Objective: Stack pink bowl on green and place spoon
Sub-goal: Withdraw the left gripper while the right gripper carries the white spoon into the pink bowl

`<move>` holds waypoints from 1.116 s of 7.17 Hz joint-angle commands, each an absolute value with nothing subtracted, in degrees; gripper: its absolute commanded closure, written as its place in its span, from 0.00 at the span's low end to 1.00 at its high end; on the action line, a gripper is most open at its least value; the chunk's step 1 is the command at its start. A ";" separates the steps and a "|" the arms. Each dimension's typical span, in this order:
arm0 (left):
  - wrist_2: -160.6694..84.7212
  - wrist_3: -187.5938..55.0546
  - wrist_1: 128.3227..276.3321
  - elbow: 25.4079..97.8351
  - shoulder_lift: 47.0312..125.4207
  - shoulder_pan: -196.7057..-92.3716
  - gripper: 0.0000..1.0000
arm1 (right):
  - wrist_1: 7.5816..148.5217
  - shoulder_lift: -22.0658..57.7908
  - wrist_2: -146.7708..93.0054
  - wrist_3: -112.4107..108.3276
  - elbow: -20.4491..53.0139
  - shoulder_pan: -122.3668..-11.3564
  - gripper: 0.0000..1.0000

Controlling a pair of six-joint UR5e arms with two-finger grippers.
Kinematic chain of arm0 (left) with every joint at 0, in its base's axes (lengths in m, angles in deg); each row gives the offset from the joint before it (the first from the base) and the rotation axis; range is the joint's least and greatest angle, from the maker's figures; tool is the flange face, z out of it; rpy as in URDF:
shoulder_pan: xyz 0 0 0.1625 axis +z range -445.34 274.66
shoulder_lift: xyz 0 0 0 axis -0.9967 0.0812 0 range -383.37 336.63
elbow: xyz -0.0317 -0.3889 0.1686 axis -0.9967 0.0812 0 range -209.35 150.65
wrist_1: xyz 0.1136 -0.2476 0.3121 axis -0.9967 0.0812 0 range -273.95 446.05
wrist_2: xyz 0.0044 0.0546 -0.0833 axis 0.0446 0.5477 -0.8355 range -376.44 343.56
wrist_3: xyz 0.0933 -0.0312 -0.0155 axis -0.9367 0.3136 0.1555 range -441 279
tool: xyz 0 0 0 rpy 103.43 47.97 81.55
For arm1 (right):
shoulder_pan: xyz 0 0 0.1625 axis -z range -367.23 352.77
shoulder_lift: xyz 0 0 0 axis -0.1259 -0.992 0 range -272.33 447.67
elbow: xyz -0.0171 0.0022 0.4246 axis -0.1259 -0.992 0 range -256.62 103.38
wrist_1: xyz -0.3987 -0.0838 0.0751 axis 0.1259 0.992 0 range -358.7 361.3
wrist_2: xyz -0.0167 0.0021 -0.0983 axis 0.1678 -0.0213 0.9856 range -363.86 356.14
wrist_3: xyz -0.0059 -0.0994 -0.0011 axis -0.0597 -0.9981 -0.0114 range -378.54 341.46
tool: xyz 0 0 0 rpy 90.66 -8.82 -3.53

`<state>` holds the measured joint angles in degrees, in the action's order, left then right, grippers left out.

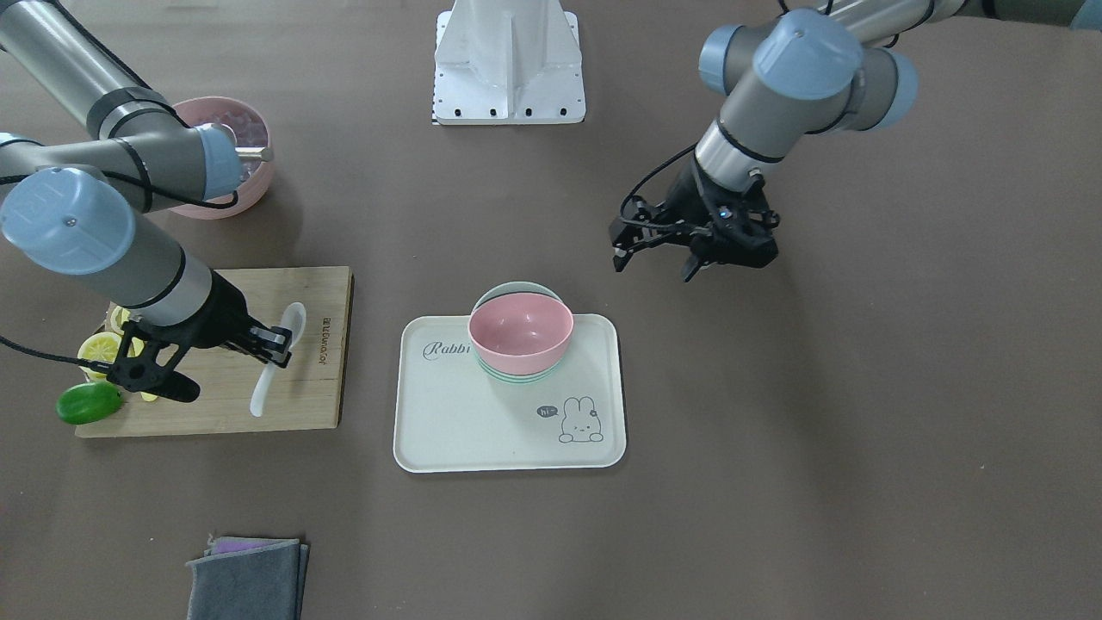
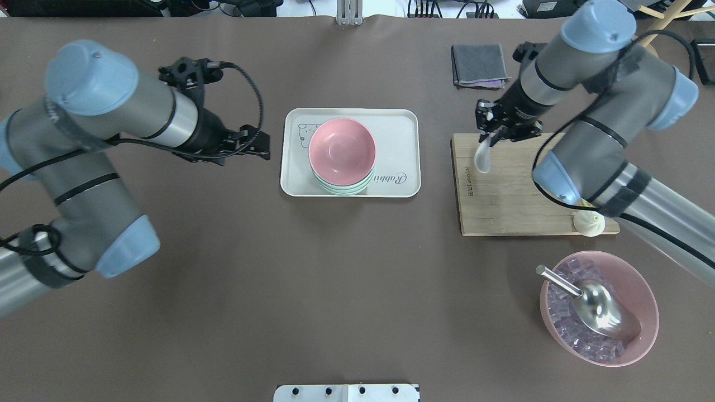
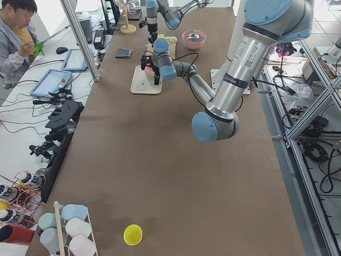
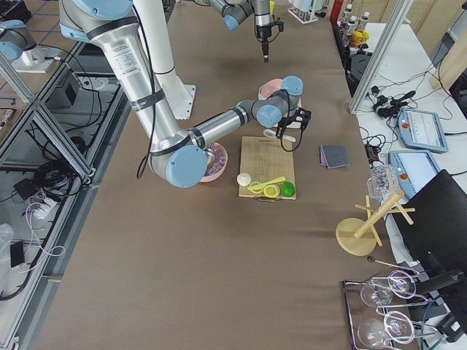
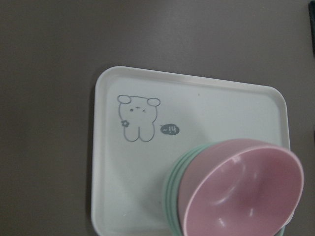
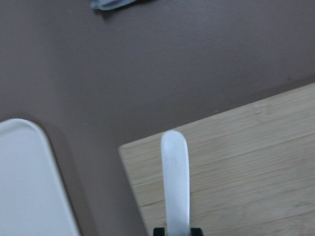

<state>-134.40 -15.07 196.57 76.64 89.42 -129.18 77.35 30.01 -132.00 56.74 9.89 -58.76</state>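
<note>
The pink bowl (image 1: pixel 521 323) sits nested on the green bowl stack (image 1: pixel 516 375) at the back of the white rabbit tray (image 1: pixel 482 422); the wrist view also shows it (image 5: pixel 241 191). The white spoon (image 1: pixel 277 362) is above the wooden board (image 1: pixel 215 396). My right gripper (image 1: pixel 269 341) is shut on the spoon near its neck. The handle (image 6: pixel 175 182) points away from the wrist camera, and the spoon's bowl (image 2: pixel 482 159) shows above the fingers in the front view. My left gripper (image 1: pixel 654 263) is open and empty, hovering beside the tray's side, apart from the bowls.
A large pink bowl of ice cubes with a metal scoop (image 2: pixel 597 307) stands behind the board. A white bun (image 2: pixel 588 222), lemon slices (image 1: pixel 99 349) and a green lime (image 1: pixel 89 402) lie at the board's end. A folded grey cloth (image 2: pixel 479 65) lies in front of the board.
</note>
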 commanded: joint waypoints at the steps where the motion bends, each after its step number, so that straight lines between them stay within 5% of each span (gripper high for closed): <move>1: -135.62 -25.59 198.53 83.85 74.94 -133.92 0.02 | 79.09 41.76 -131.74 70.17 7.84 -56.11 1.00; 6: -135.53 -25.89 200.92 81.75 73.58 -134.12 0.02 | 78.12 46.88 -124.56 75.50 6.09 -49.61 0.99; 7: -135.53 -25.72 200.92 81.75 73.84 -134.12 0.02 | 78.21 46.89 -122.62 75.50 6.34 -48.64 0.09; 8: -135.53 -25.54 200.92 81.75 73.93 -134.12 0.02 | 78.12 46.28 -123.04 74.72 7.04 -49.50 0.00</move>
